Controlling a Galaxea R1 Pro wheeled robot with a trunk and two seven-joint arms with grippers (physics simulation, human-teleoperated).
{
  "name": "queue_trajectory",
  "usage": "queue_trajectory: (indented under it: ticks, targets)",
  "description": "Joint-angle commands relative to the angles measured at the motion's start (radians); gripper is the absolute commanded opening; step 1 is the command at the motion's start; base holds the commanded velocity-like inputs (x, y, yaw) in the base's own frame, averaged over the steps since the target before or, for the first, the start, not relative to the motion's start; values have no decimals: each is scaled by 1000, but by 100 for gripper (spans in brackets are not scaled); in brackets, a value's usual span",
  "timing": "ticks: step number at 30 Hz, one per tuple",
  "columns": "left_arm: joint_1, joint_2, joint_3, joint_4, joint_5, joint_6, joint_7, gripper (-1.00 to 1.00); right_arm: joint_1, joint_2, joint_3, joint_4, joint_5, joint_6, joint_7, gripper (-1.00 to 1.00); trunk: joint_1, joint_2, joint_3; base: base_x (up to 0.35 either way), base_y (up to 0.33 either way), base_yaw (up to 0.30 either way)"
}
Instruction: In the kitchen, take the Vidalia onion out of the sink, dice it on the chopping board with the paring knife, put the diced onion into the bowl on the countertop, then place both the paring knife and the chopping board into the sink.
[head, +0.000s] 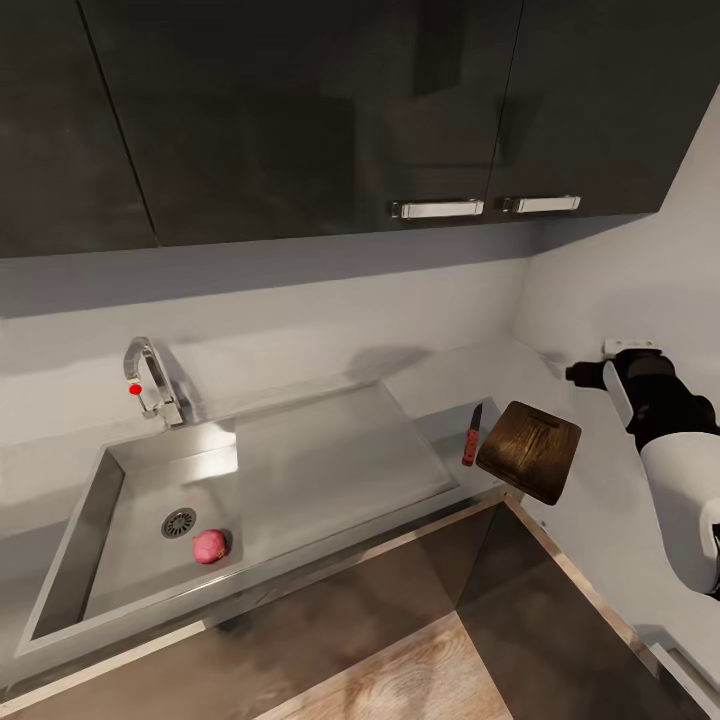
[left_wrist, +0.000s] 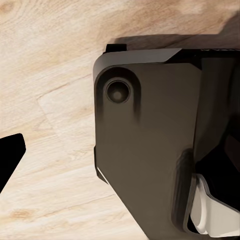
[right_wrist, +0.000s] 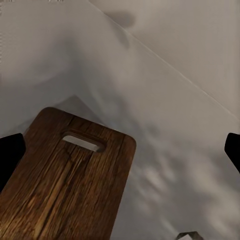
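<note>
The Vidalia onion (head: 210, 546), a small pinkish-red lump, lies in the sink (head: 100, 520) beside the round drain. On the grey countertop (head: 590, 520), right of the drainboard, lies the paring knife (head: 471, 436) with its red handle. The brown chopping board (head: 529, 450) (right_wrist: 65, 185) sits just right of the knife, by the counter's inner corner. My right gripper (head: 580, 373) (right_wrist: 120, 152) hovers open above the board's handle-slot end, holding nothing. Pointing down at the wooden floor beside my dark base, my left gripper (left_wrist: 120, 152) shows one dark fingertip (left_wrist: 10, 155) at the frame edge. The bowl is out of view.
An angular chrome faucet (head: 150, 380) with a red knob stands behind the basin. Dark upper cabinets with chrome handles (head: 437, 208) hang overhead. The counter turns a corner at the right along the white wall. Dark lower cabinets and wood floor (head: 420, 680) lie below.
</note>
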Motion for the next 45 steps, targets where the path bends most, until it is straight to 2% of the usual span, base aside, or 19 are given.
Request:
queue_trajectory:
  ticks: [1,14,21,36,45]
  targets:
    - [-2,-1,-9,3,10,-2,1,100,-1,0,-1,-3,2,5,0,100,1,-2,-2,0,0,0]
    - [-2,-1,-9,3,10,-2,3,100,-1,0,-2,0,1,5,0,100,1,-2,-2,0,0,0]
    - [-2,-1,-9,3,10,-1,5,100,-1,4,0,36,-3,2,2,100,1,-2,-2,13,-6,0]
    - [-2,-1,-9,2,10,0,5,100,-1,5,0,80,-5,0,3,100,1,-2,-2,258,-111,0]
    - [-2,0,-8,2,11,0,5,100,-1,3,-2,106,-3,0,3,100,1,-2,-2,46,-10,0]
